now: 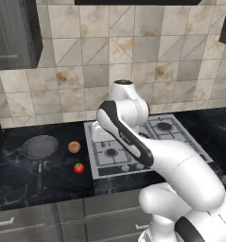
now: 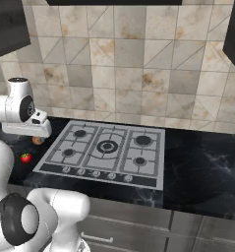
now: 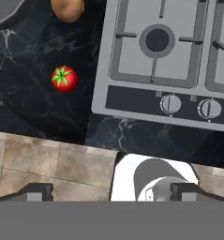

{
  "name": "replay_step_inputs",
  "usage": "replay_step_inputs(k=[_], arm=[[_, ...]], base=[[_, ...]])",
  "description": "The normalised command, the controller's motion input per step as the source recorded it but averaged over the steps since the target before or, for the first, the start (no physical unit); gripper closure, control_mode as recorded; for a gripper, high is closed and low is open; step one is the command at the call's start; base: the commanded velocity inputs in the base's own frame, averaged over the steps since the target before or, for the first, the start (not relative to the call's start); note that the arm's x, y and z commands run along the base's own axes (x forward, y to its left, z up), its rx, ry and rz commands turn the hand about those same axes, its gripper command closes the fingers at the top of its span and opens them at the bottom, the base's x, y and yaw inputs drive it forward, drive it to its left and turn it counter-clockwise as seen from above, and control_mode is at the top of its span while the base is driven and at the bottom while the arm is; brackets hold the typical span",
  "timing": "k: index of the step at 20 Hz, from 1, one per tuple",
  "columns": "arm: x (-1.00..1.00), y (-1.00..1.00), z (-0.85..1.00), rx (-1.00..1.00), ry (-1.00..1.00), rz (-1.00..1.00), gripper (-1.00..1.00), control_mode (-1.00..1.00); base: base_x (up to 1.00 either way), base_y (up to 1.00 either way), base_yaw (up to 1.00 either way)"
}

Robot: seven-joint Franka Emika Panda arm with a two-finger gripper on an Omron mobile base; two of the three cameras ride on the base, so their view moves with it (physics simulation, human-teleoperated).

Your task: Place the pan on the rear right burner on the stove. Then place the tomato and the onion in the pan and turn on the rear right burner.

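On the dark desk (image 1: pixel 20 182) left of the stove (image 1: pixel 150 142), the pan (image 1: pixel 40 147) sits flat, handle trailing toward 6 o'clock in the left base view, nothing in it. Onion (image 1: pixel 74 147) lies just beside the pan at its 3 o'clock, not touching; tomato (image 1: pixel 79 168) is near the onion at its 5 o'clock, apart from it. All three are grouped off the cooktop, probably a start layout, so no step looks done.

Rear right burner (image 2: pixel 143 140) is bare under its grate, well apart from the pan across the stove. Knob row (image 2: pixel 96 173) runs along the front edge; none looks touched, though that's too small to tell.

Hand (image 3: pixel 111 192) hangs above the desk's front edge, looking straight down, fingertips (image 3: pixel 36 191) spread wide and holding nothing. In the hand view the tomato is at 10 o'clock and the pan rim clips the 11 o'clock corner. Likely staged high to survey first; judged next move is a swing toward the pan.
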Motion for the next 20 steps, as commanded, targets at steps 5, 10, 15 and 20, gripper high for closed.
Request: replay_step_inputs(k=[5, 10, 15, 20], arm=[[-0.12, 0.69, -0.26, -0.03, 0.11, 0.00, -1.00, -1.00], [-0.23, 0.49, -0.11, -0.02, 0.03, 0.00, -1.00, -1.00], [-0.03, 0.34, 0.00, 0.00, 0.00, 0.00, -1.00, -1.00], [0.00, 0.38, -0.02, -0.02, 0.00, 0.00, -1.00, -1.00]], base=[[0.00, 0.00, 0.00], [0.00, 0.00, 0.00], [0.00, 0.00, 0.00], [0.00, 0.00, 0.00]])
